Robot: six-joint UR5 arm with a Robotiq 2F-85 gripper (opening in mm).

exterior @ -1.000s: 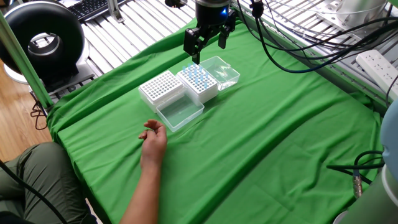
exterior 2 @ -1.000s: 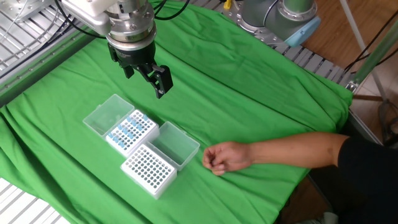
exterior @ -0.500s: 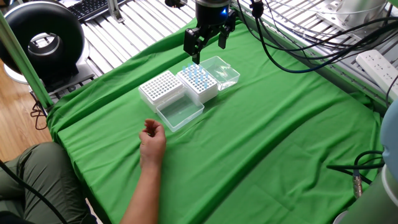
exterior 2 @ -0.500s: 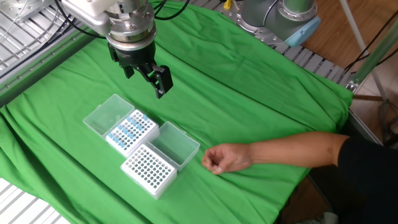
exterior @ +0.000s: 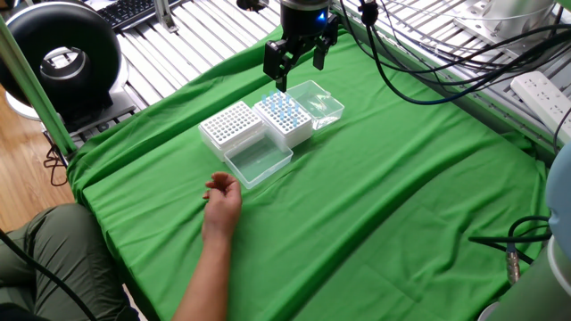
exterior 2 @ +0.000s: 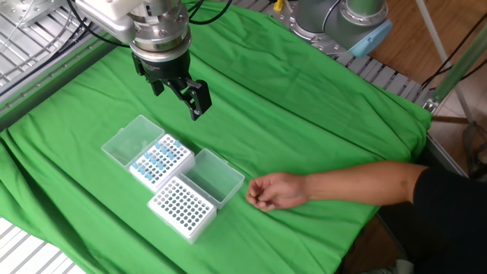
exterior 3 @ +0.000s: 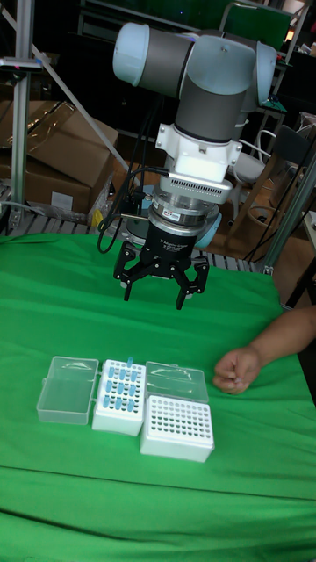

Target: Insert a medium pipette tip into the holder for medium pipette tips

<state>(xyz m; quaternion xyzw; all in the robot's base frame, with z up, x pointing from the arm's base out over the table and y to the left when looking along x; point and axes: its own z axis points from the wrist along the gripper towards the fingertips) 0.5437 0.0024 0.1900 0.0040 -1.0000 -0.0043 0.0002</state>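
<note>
Hand (exterior 3: 155, 297) spread wide, prob. empty, hovers near blue-tip rack (exterior 3: 119, 397); wrist label (exterior 3: 171, 248) too small to read.

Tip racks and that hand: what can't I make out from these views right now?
Hand: curled shut in every view, so whether it holds a tip cannot be seen.
Blue-tip rack: the tips are too small in the two wide views to count, and in all three to judge their size.
White rack: the holes are clear to see, and all look empty.
</note>
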